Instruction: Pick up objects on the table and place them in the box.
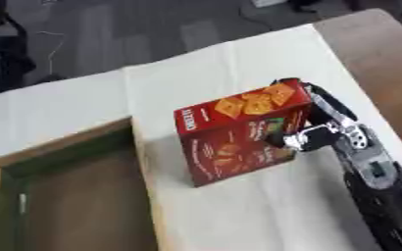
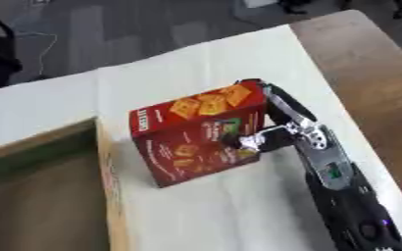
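Note:
A red cracker box (image 1: 235, 135) with orange crackers printed on it stands tilted on the white cloth, just right of the open cardboard box (image 1: 67, 196). My right hand (image 1: 324, 128) grips the cracker box at its right end: the fingers reach over its far top edge and the thumb (image 1: 294, 139) presses its front face. The cracker box's lower left corner seems to rest on the cloth, but I cannot tell for sure. My left hand shows in neither view.
The cardboard box's brown flap (image 2: 110, 196) runs down beside the cracker box. A white cloth (image 1: 238, 63) covers the table; bare brown tabletop (image 1: 376, 63) lies along the right. Dark floor lies beyond the far edge.

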Robot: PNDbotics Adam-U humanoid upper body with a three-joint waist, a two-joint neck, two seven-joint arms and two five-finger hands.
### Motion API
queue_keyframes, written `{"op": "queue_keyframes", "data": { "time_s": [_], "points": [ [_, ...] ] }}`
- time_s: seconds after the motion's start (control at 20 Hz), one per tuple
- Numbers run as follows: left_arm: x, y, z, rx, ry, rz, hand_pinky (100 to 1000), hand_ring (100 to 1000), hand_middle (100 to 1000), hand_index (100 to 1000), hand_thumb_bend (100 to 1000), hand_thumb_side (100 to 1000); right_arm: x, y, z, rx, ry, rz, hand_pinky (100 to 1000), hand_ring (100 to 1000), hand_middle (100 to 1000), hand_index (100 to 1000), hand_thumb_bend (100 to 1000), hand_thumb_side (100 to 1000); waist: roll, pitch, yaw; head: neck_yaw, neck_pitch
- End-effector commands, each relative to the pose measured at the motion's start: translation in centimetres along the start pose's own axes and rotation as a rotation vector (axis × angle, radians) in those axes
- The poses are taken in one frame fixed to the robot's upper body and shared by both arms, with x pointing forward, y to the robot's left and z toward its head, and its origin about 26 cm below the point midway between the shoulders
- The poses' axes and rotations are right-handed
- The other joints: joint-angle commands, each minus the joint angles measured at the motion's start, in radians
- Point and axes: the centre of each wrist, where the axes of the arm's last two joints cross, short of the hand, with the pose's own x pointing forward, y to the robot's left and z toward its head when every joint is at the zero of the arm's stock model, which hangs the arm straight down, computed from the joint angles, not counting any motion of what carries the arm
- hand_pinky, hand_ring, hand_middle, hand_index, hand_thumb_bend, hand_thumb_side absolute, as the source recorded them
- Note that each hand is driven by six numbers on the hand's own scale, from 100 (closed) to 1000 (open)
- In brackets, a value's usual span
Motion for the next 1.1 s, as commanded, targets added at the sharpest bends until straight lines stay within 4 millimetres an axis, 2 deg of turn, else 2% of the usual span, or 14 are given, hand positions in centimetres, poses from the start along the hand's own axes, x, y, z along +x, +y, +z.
{"op": "queue_keyframes", "data": {
  "time_s": [0.05,0.1,0.25,0.3,0.35,0.6,0.95,1.1],
  "points": [
    [0.5,0.1,-0.5,-0.008,-0.029,0.003,796,886,930,924,100,1000,0.4,-0.6,-0.3,-0.006,-0.001,0.05,100,428,458,570,604,322,-0.007,-0.013,0.003,-0.002,0.004],
    [0.5,0.1,-0.5,-0.008,-0.029,0.003,796,886,930,924,100,1000,0.5,-0.6,-0.3,-0.017,0.0,0.057,100,420,453,565,603,324,-0.008,-0.013,0.003,-0.001,0.004],
    [0.5,0.1,-0.5,-0.008,-0.029,0.002,797,885,930,924,100,1000,0.7,-0.8,-0.3,-0.091,-0.009,0.066,100,296,382,501,592,380,-0.008,-0.013,0.003,0.002,0.004],
    [0.5,0.1,-0.5,-0.008,-0.028,0.001,797,885,930,924,100,1000,0.8,-0.8,-0.4,-0.119,-0.013,0.065,100,296,382,501,592,380,-0.008,-0.013,0.004,0.003,0.004],
    [0.5,0.2,-0.5,-0.008,-0.027,0.001,797,885,930,924,100,1000,0.9,-0.9,-0.5,-0.142,-0.018,0.064,100,258,360,481,580,360,-0.009,-0.014,0.004,0.004,0.005],
    [0.5,0.3,-0.3,-0.011,-0.018,-0.008,797,885,930,924,100,1000,1.2,-1.9,-1.3,-0.175,-0.027,0.062,100,253,361,484,579,343,-0.017,-0.023,0.005,0.009,0.015],
    [0.4,0.6,0.0,-0.019,-0.005,-0.025,797,885,931,923,100,1000,1.5,-4.3,-3.3,-0.127,-0.049,0.098,100,258,369,492,593,339,-0.038,-0.04,-0.006,0.026,0.027],
    [0.3,0.7,0.1,-0.024,0.001,-0.031,797,885,931,923,100,1000,1.9,-5.5,-3.9,-0.1,-0.065,0.139,100,257,369,493,597,340,-0.048,-0.049,-0.008,0.048,0.029]
  ]
}}
